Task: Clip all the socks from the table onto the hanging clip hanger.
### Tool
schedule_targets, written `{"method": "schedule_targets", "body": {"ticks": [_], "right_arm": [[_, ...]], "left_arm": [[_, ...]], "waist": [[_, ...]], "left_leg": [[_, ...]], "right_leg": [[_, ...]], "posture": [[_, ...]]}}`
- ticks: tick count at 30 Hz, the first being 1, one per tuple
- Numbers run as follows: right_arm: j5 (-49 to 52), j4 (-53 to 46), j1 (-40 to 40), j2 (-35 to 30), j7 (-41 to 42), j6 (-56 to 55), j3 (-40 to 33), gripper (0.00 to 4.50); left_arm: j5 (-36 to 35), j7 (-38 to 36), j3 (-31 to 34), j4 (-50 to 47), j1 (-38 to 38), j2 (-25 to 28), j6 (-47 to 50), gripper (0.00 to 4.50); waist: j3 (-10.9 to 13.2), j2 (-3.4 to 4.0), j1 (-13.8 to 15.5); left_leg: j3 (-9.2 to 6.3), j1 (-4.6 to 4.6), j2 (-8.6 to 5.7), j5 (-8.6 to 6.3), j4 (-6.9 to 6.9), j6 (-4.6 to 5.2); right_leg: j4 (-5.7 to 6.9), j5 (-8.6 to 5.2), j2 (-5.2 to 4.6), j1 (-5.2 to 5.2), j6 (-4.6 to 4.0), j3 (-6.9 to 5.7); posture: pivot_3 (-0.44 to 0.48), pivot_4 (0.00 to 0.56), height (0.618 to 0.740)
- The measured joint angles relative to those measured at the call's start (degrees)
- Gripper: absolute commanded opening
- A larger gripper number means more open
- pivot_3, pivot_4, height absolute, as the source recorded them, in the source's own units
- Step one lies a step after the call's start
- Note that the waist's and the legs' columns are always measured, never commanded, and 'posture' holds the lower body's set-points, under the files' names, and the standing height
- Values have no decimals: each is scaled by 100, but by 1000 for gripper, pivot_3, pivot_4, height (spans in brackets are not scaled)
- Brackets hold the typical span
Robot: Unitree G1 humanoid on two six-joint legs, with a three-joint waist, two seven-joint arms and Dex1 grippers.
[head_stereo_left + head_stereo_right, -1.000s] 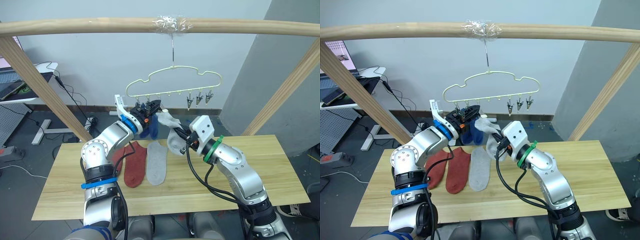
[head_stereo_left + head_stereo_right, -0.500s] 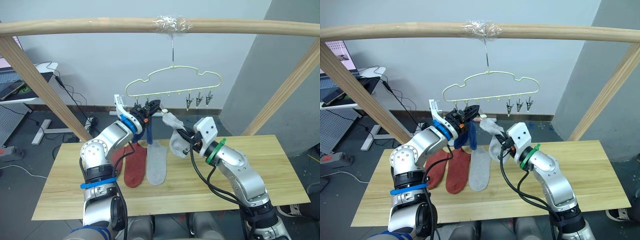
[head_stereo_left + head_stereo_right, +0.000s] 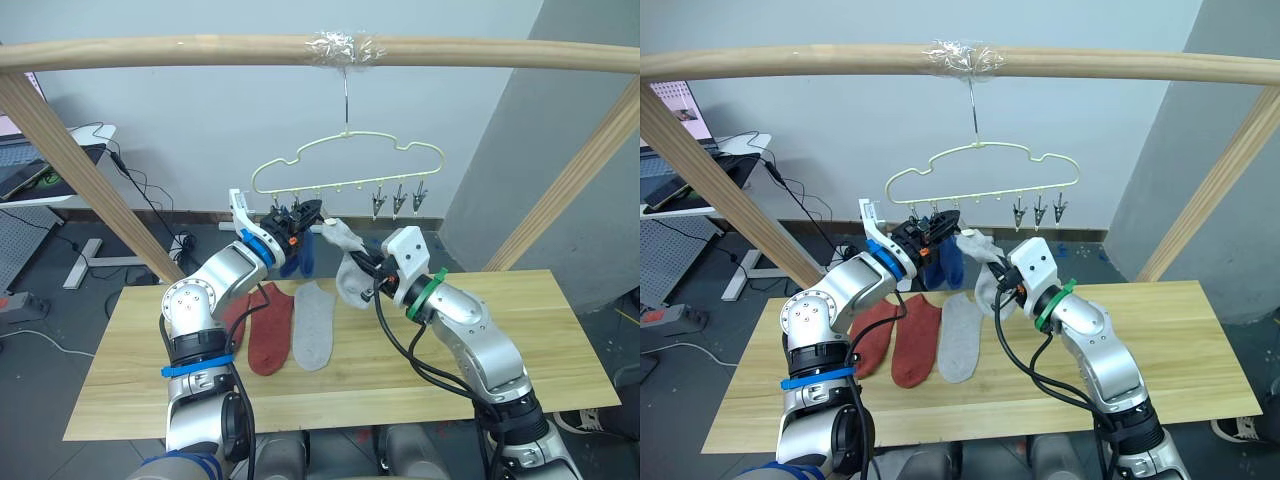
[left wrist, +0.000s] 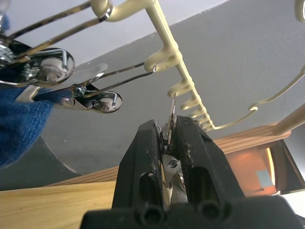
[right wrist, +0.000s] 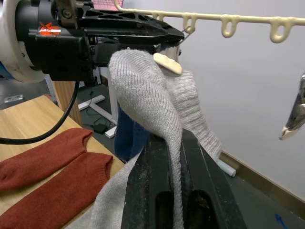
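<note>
My right gripper (image 5: 171, 143), pinching the grey sock (image 5: 143, 90), has swung back toward the clip (image 4: 170, 136) my left gripper (image 4: 170, 138) squeezes, so clipping looks close.

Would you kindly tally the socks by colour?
Rust-red knit socks: 2, on the wooden table.
Light grey knit socks: 2, one in the right pincer.
Blue knit socks: 2, on the wire hanger, whose metal clip the left pincer pinches.
Total: 6
</note>
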Motion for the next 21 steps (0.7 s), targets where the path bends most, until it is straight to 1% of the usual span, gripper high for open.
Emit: {"method": "schedule_targets", "body": {"ticks": [7, 13, 15, 16, 17, 20, 21], "right_arm": [[-58, 93, -222, 122, -89, 0, 40, 38], [-57, 97, -259, 143, -108, 0, 30, 38], [-57, 97, -258, 134, -108, 0, 25, 0], [-57, 97, -258, 129, -108, 0, 25, 0], [-58, 97, -258, 126, -108, 0, 25, 0], [-59, 97, -257, 127, -109, 0, 28, 0], [-59, 97, -257, 132, -111, 0, 32, 0]], "left_arm": [[7, -12, -14, -5, 6, 1, -8, 181], [144, -135, -131, -80, 39, 59, -9, 181], [245, -252, -184, -123, 63, 107, -20, 899], [290, -291, -214, -131, 78, 130, -20, 1145], [310, -323, -223, -133, 109, 132, -15, 1530], [310, -328, -227, -133, 158, 122, 9, 2424], [308, -320, -227, -133, 158, 123, 12, 2794]], "waist": [[0, 0, 0], [0, 0, 1], [0, 0, -2], [0, 0, -1], [0, 0, -1], [0, 1, 0], [0, 1, 1]], "left_leg": [[-3, 0, 0, 0, 0, 0], [-3, -5, 0, 0, -2, 0], [-2, -5, 0, 0, -4, 0], [-3, -5, 0, 0, -5, 0], [-3, -5, 0, 0, -5, 0], [-8, -14, 1, 0, -6, 0], [-10, -18, 1, 0, -6, 0]], "right_leg": [[0, 0, 0, -1, 0, -2], [-8, 0, 0, -1, 0, -2], [-8, 0, 0, -1, 0, -2], [-9, 0, 0, -2, 0, -2], [-10, 0, 0, -2, 0, -2], [-20, 1, 0, -2, 0, -7], [-24, 1, 0, -3, 0, -9]], "posture": [[-53, 148, 740], [-54, 151, 740], [-54, 153, 740], [-54, 153, 740], [-53, 152, 740], [-49, 151, 740], [-46, 149, 740]]}}
